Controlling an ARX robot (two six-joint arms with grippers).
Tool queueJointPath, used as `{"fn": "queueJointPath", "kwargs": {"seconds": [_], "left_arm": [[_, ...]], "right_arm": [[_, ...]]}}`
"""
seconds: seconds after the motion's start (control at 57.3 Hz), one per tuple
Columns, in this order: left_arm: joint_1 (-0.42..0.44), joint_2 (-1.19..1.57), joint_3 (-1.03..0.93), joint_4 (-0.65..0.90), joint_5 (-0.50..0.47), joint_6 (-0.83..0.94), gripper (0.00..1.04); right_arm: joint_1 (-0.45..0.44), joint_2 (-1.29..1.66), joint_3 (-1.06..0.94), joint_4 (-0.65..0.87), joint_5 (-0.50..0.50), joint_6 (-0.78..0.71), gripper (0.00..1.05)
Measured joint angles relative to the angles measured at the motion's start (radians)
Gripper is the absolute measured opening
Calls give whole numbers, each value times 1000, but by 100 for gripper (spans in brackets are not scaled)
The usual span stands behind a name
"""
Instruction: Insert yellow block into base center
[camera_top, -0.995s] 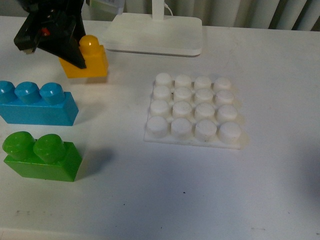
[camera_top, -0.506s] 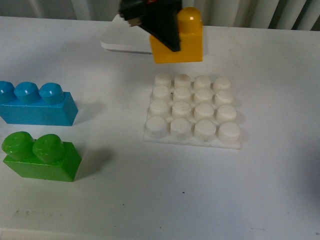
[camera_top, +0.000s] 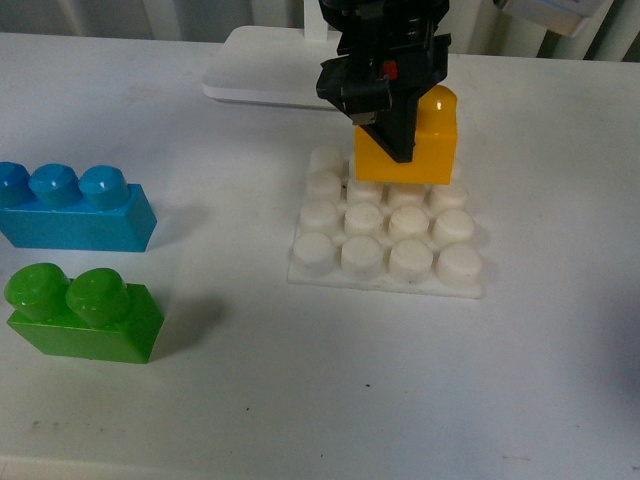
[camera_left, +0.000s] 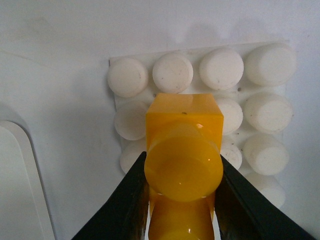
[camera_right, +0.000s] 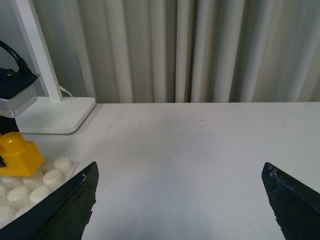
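My left gripper (camera_top: 400, 135) is shut on the yellow block (camera_top: 425, 145) and holds it just over the far rows of the white studded base (camera_top: 385, 245), right of its middle. In the left wrist view the yellow block (camera_left: 183, 150) sits between the black fingers (camera_left: 132, 200), above the base (camera_left: 265, 107). My right gripper (camera_right: 180, 200) is open and empty over bare table; its view shows the yellow block (camera_right: 17, 155) and the base (camera_right: 50, 175) far off to one side.
A blue three-stud brick (camera_top: 75, 210) and a green two-stud brick (camera_top: 85, 312) lie on the left of the white table. A white lamp stand (camera_top: 270, 75) with a pole stands behind the base. Curtains hang beyond the table.
My left gripper has carried the yellow block from the far left, across in front of the lamp stand, rightward to just over the base's far rows.
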Motion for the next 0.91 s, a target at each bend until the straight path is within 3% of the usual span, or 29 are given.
{"fn": "queueJointPath", "kwargs": {"seconds": [0.907], "left_arm": [[4,35,-33,39,-45,21,31]], "right_arm": [[0,0,0,0,0,0,96]]}}
